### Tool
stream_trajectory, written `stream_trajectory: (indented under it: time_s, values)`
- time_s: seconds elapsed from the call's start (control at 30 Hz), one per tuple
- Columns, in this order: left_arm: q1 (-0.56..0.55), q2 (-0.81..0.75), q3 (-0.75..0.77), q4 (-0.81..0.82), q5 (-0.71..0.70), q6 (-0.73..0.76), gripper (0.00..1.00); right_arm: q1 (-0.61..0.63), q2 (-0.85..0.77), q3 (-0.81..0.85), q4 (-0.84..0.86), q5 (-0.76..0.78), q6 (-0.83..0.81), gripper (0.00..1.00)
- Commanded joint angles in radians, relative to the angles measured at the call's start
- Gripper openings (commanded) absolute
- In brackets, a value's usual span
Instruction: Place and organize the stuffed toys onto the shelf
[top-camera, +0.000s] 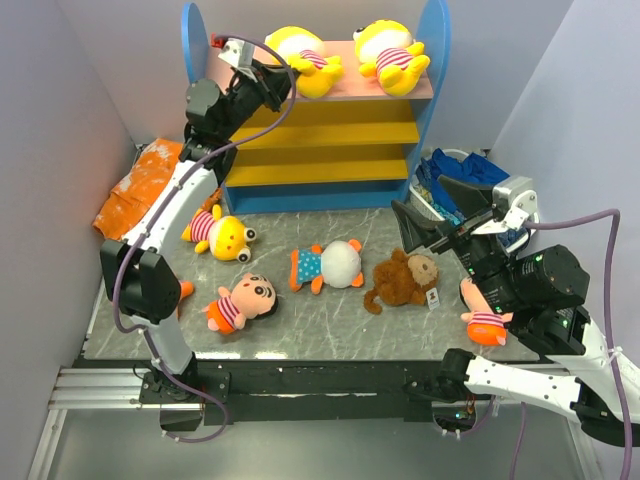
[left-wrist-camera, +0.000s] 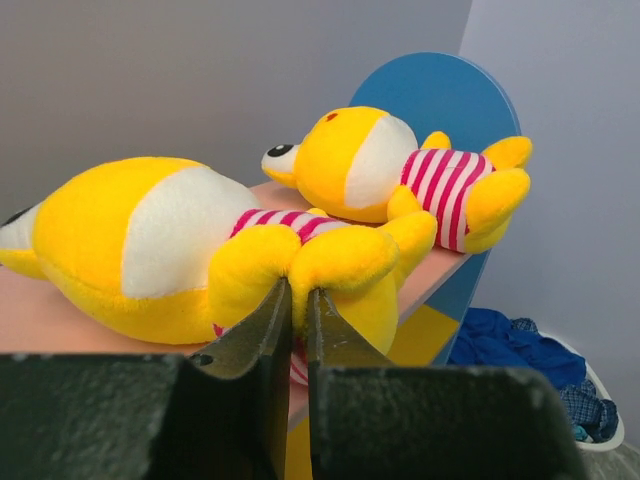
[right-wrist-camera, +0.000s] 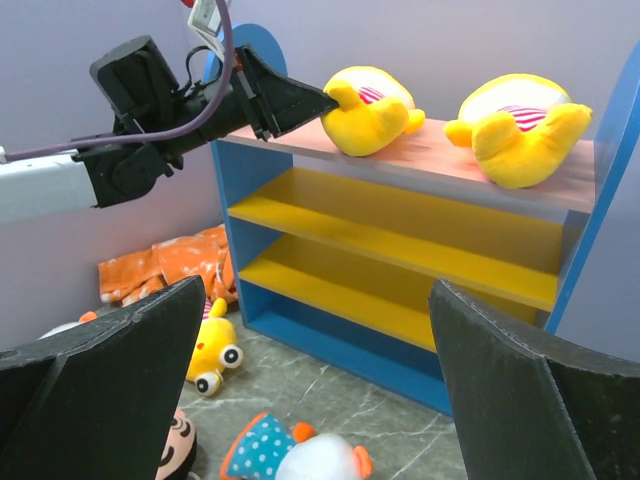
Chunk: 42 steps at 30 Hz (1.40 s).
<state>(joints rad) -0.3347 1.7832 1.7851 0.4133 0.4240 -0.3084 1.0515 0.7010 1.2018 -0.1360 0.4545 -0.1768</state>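
The shelf (top-camera: 330, 135) stands at the back, its yellow lower boards bare. Two yellow striped toys lie on its pink top board, one on the left (top-camera: 300, 55) and one on the right (top-camera: 393, 55). My left gripper (top-camera: 283, 80) is at the top board, shut on a limb of the left yellow toy (left-wrist-camera: 150, 240). My right gripper (top-camera: 430, 212) is open and empty, raised over the mat facing the shelf (right-wrist-camera: 400, 250). On the mat lie a third yellow toy (top-camera: 222, 235), a striped doll (top-camera: 240, 302), a dotted-shirt toy (top-camera: 328, 265), a brown monkey (top-camera: 403, 278) and an orange-limbed striped toy (top-camera: 483, 318) under my right arm.
An orange-and-white cloth (top-camera: 140, 185) lies left of the shelf. Dark blue cloths (top-camera: 455, 175) sit in a white basket to its right. Grey walls close in on both sides and behind.
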Motion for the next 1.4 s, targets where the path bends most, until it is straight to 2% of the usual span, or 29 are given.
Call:
stream_trajectory:
  time_s: [0.0, 0.1, 0.13, 0.23, 0.47, 0.77, 0.8, 0.9, 0.93, 1.03, 1.23, 1.37]
  values:
    - [0.013, -0.001, 0.051, -0.011, 0.025, -0.006, 0.16, 0.007, -0.017, -0.013, 0.024, -0.005, 0.005, 1.0]
    - [0.013, 0.001, 0.056, -0.021, 0.032, 0.005, 0.13, 0.005, -0.02, -0.021, 0.036, 0.001, 0.002, 1.0]
    - [0.013, 0.004, 0.057, -0.024, 0.054, 0.006, 0.07, 0.005, -0.02, -0.024, 0.039, 0.003, 0.0, 1.0]
    - [0.014, 0.019, 0.086, -0.037, 0.132, -0.001, 0.01, 0.004, -0.014, -0.024, 0.041, 0.01, -0.006, 1.0]
    - [0.014, 0.084, 0.175, -0.037, 0.248, -0.061, 0.01, 0.005, -0.017, -0.027, 0.041, 0.007, -0.003, 1.0]
    - [0.023, 0.119, 0.209, -0.082, 0.246, -0.064, 0.02, 0.005, -0.02, -0.03, 0.041, 0.006, -0.007, 1.0]
    - [0.023, 0.114, 0.206, -0.088, 0.217, -0.054, 0.03, 0.005, -0.017, -0.027, 0.038, 0.004, -0.007, 1.0]
    - [0.025, 0.088, 0.183, -0.1, 0.168, -0.041, 0.27, 0.005, -0.012, -0.019, 0.033, 0.0, -0.009, 1.0]
    - [0.025, 0.079, 0.177, -0.1, 0.145, -0.038, 0.42, 0.005, -0.012, -0.018, 0.03, -0.004, -0.01, 1.0]
    - [0.025, 0.044, 0.163, -0.1, 0.13, -0.026, 0.59, 0.007, -0.015, -0.021, 0.027, -0.008, -0.01, 1.0]
    - [0.025, -0.065, 0.108, -0.108, 0.052, -0.032, 0.76, 0.007, -0.015, -0.024, -0.01, -0.017, 0.011, 1.0]
    - [0.023, -0.159, -0.004, -0.128, -0.016, -0.064, 0.83, 0.005, 0.002, -0.016, -0.045, 0.007, 0.045, 1.0]
